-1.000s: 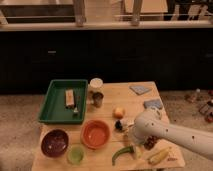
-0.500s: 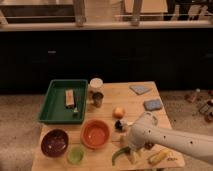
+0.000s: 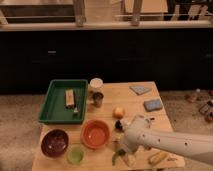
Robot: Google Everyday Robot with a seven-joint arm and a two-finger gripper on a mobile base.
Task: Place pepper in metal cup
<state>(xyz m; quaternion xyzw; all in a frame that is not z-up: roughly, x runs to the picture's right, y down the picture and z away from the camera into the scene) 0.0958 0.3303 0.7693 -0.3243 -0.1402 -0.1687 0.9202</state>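
Note:
The pepper (image 3: 118,158) is a slim green curved pod lying at the table's front edge, right of the light green cup. Only its left part shows, because my arm covers the rest. My gripper (image 3: 121,148) is at the end of the white arm that reaches in from the lower right. It sits low, right over the pepper. The metal cup (image 3: 98,99) is small, dark and shiny. It stands upright further back, beside the green tray and in front of the white-lidded jar (image 3: 95,83), well apart from my gripper.
A green tray (image 3: 52,107) holding a wooden block is at the back left. An orange bowl (image 3: 95,134), a purple bowl (image 3: 55,142) and a light green cup (image 3: 76,155) stand front left. A small round fruit (image 3: 119,112), two blue sponges (image 3: 152,104) and a yellow banana-like fruit (image 3: 157,158) lie to the right.
My arm has swung left and lowered toward the table's front edge. The gripper now covers more of the pepper. Nothing else has moved.

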